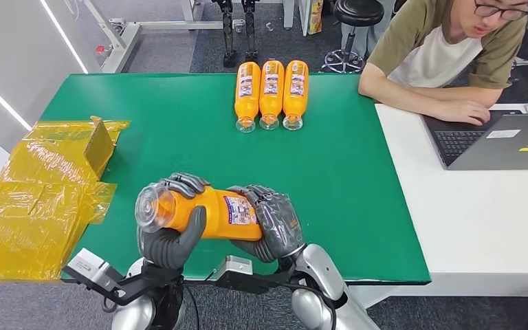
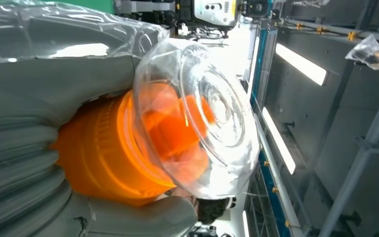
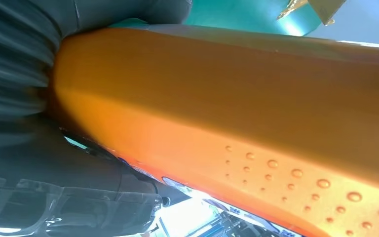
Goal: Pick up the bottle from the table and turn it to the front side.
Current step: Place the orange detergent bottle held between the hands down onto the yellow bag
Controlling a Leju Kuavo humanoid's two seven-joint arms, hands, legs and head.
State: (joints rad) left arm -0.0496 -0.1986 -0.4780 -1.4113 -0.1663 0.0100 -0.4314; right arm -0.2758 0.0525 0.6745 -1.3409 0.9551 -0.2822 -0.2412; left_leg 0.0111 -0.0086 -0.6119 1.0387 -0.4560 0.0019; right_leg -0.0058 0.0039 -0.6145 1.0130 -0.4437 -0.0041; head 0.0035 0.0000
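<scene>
Between the robot's two hands, above the near edge of the green table mat [image 1: 179,124], the orange plastic bottle with a clear domed cap [image 1: 203,212] lies on its side, lifted off the surface as far as the head view shows. So the pick-up looks done; what is left is the turning, or the end of it. A white and blue label faces up and toward the right hand, but whether that is the front side I cannot tell from here.

The left hand [image 1: 172,237] wraps the capped end: its thumb comes up over the near side of the orange body and its fingers curl round the far side, with the clear cap sticking out beyond it to the left. In the left wrist view the cap [image 2: 202,123] stands just past the grey thumb. The right hand [image 1: 275,223] clasps the other end, fingers folded over the top and the palm against the bottle's base. In the right wrist view the orange wall [image 3: 227,98], dotted with small raised bumps, runs straight out from the palm.

Well beyond both hands, three more orange bottles [image 1: 271,93] lie side by side.
</scene>
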